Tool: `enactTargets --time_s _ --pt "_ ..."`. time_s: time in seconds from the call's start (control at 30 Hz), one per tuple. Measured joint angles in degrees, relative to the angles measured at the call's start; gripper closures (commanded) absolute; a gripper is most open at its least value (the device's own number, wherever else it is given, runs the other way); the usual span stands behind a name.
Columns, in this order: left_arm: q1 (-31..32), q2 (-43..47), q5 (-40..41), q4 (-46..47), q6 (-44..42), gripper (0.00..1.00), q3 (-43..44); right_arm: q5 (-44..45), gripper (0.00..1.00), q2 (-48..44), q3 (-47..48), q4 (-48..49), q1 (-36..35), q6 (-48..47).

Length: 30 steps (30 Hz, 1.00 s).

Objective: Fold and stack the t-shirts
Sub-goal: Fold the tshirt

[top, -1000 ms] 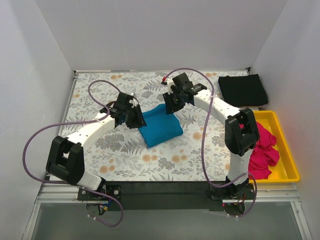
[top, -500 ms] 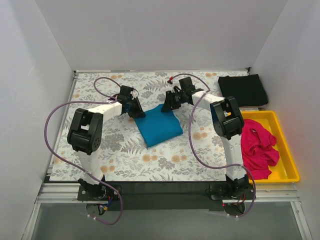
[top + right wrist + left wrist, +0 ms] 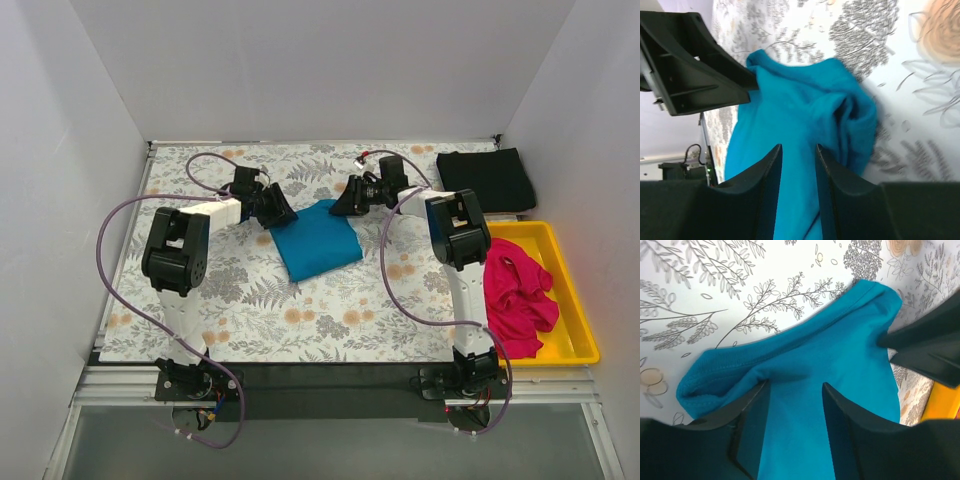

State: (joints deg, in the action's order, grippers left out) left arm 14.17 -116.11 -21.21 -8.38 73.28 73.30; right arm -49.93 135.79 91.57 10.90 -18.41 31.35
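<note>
The teal-blue t-shirt (image 3: 318,245) lies folded into a small rectangle on the floral table mat. My left gripper (image 3: 278,208) is at its far left corner and my right gripper (image 3: 350,197) at its far right corner, both low on the mat. In the left wrist view the jaws (image 3: 792,385) are part open over teal cloth (image 3: 830,350), with creases running to a fingertip. In the right wrist view the jaws (image 3: 797,147) are part open over the cloth (image 3: 790,110) beside a bunched corner. The black t-shirt (image 3: 487,180) lies folded at the far right. The magenta-pink t-shirt (image 3: 515,295) sits crumpled in the tray.
The yellow tray (image 3: 578,320) stands at the right edge of the mat, just near of the black shirt. White walls close in the left, far and right sides. Purple cables loop from both arms over the mat.
Both arms have dropped low and stretched toward the far side. The grippers moved a little farther away and the teal shirt slid slightly that way with them.
</note>
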Motion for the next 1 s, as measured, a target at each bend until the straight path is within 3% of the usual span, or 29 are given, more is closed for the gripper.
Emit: enactTargets --time_s 0.2,0.4,0.47,0.7,0.8,1.0 --pt "0.22 7.93 0.28 -1.49 -0.20 0.50 -3.58 0.15 0.60 -12.02 -9.81 1.11 0.00 2.25" --pt "4.66 22.88 -0.72 -1.01 1.60 0.64 -11.28 -1.33 0.63 -22.62 -17.75 6.27 -1.68 4.61" --pt "7.17 24.52 -1.84 -0.13 2.34 0.76 -13.40 -1.55 0.64 -23.19 -20.17 8.11 -3.39 4.98" --pt "9.99 18.91 -4.31 -2.93 4.87 1.00 -21.53 -2.36 0.66 -19.34 -27.93 10.86 -10.29 6.25" --pt "8.85 14.14 -5.49 -4.79 5.55 1.00 -21.33 -2.73 0.68 -15.37 -29.11 12.46 -10.75 6.73" --pt "5.77 13.00 -8.15 -6.93 5.53 1.00 -20.33 -5.40 0.69 -12.98 -30.42 17.03 -9.57 8.76"
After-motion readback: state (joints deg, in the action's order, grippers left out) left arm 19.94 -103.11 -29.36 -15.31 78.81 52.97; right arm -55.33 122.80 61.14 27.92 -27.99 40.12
